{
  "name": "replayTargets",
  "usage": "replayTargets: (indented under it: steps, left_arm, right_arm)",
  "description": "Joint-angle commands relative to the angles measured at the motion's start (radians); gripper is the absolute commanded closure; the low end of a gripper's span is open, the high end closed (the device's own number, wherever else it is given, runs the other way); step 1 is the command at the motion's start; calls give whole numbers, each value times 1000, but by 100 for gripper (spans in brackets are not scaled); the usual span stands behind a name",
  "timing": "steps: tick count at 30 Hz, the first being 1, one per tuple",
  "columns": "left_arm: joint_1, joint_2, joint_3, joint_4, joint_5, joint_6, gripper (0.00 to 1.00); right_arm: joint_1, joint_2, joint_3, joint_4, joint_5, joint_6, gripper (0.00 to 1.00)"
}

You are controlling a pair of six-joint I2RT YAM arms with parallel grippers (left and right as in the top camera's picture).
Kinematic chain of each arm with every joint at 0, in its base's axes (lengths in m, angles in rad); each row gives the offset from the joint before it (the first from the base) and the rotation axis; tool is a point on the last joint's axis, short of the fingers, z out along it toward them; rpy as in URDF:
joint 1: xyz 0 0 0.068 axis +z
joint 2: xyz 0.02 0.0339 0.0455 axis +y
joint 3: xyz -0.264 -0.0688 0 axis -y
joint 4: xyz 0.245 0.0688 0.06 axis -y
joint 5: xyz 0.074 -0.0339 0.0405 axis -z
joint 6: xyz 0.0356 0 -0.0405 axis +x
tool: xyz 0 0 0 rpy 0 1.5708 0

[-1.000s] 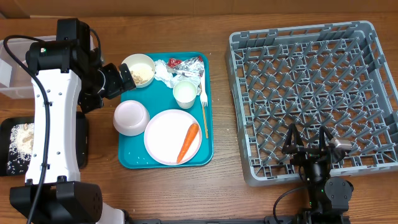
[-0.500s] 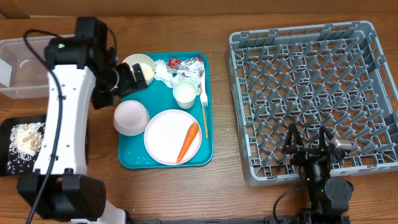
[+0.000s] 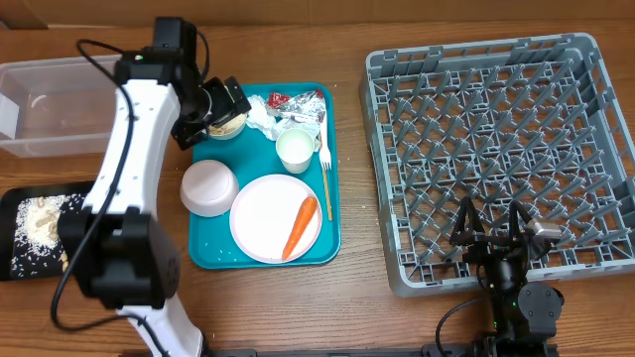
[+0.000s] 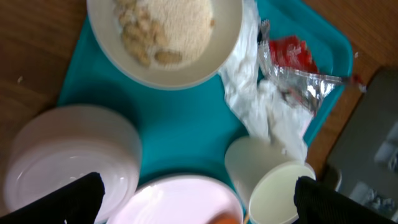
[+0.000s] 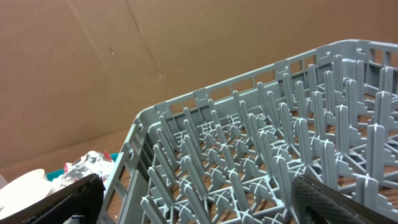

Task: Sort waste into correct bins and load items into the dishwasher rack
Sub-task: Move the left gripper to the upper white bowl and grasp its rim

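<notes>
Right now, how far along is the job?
Done: beige food bits lie in the shallow black tray. In hand: nothing; the open left gripper hovers over the white crumb-filled bowl. Left: orange carrot, crumpled napkins, foil wrapper and all dishes on the teal tray; grey plastic rack empty.

Near my left gripper (image 3: 226, 102): two bowls (image 3: 208, 186), one plate (image 3: 260, 218), one cup (image 3: 295, 150), one fork (image 3: 326, 188), one carrot (image 3: 300, 226), one foil wrapper (image 3: 303, 102), one clear tub (image 3: 60, 104), one black tray (image 3: 10, 233). Before my right gripper (image 3: 491, 220): one rack (image 3: 496, 119).

A brown wood-grain tabletop (image 3: 357, 307) under soft, even light.
A creased brown cardboard sheet (image 5: 124, 62) stands well beyond the right gripper (image 5: 196, 186).
</notes>
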Motion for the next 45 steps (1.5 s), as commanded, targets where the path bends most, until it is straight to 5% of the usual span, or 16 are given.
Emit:
replayTargets:
  steps: [1, 10, 19, 45]
  left_arm:
    - [-2, 84, 6, 72, -13, -99, 2]
    - [6, 137, 6, 134, -165, -336, 5]
    - [6, 143, 6, 130, -205, -440, 7]
    - [19, 261, 6, 146, -152, -472, 18]
  right_arm:
    - [-6, -8, -10, 8, 0, 1, 0]
    - [-6, -8, -10, 8, 0, 1, 0]
    - [-6, -8, -10, 8, 0, 1, 0]
    - [-6, -8, -10, 8, 0, 1, 0]
